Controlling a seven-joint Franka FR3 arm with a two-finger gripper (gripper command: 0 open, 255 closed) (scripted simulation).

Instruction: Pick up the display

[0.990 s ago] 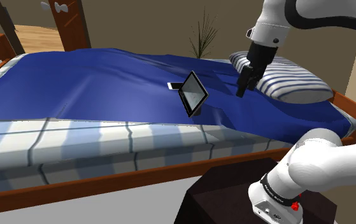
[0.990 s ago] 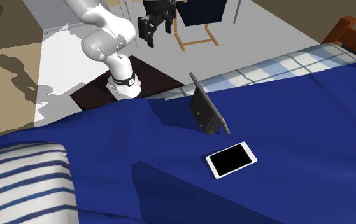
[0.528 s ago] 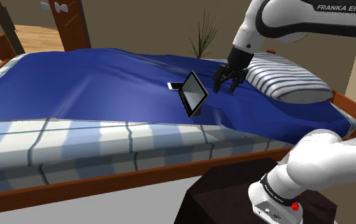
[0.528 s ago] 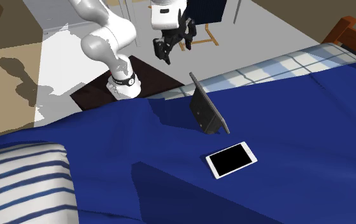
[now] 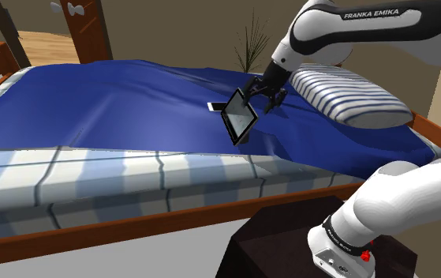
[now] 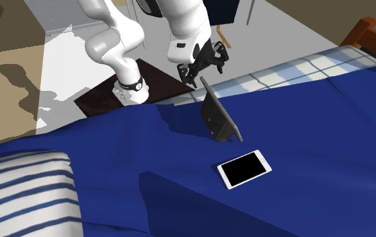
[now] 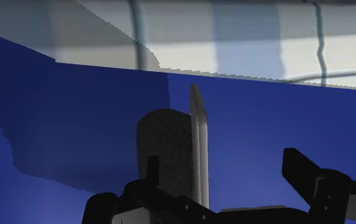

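Two black fingers (image 7: 307,178) spread either side of the display (image 7: 197,143).

The gripper (image 5: 263,95) hangs released, holding nothing. The display's upper rim stands between its fingers, nearer one than the other, and by the wrist view neither touches it. Just below the gripper, the display stands tilted on its grey back stand (image 7: 165,149) on the blue blanket (image 5: 116,103). Its long top edge runs along the gap, so its flat faces look toward the two fingers. I judge the pick calls for a short descent, a slight shift to centre the rim, and a squeeze across the thin panel. A phone (image 6: 245,168) lies flat just beyond the display, and a striped pillow (image 5: 345,96) sits toward the shoulder view's right.
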